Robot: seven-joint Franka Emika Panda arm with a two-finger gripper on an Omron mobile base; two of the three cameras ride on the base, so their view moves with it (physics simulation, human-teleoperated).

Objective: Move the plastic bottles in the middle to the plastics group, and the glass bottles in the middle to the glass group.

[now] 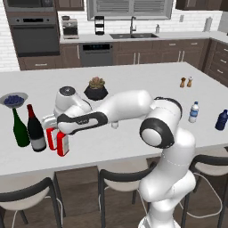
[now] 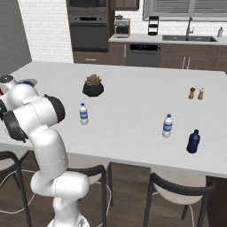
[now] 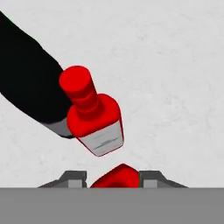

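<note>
White kitchen island counter (image 1: 133, 80), pale and lightly mottled. At the left end: green wine bottle (image 1: 19, 129) and dark wine bottle (image 1: 35, 130) upright just beside each other, two red bottles (image 1: 59, 141) close beside them, bowl of dark blue fruit (image 1: 14, 99) behind. Potted succulent (image 1: 96, 88) toward the middle. Clear water bottle (image 2: 83, 114) standing alone mid-counter. Toward the right: second water bottle (image 1: 193, 111) near squat dark blue bottle (image 1: 221, 120), with salt and pepper shakers (image 1: 186, 82) farther back.
</note>
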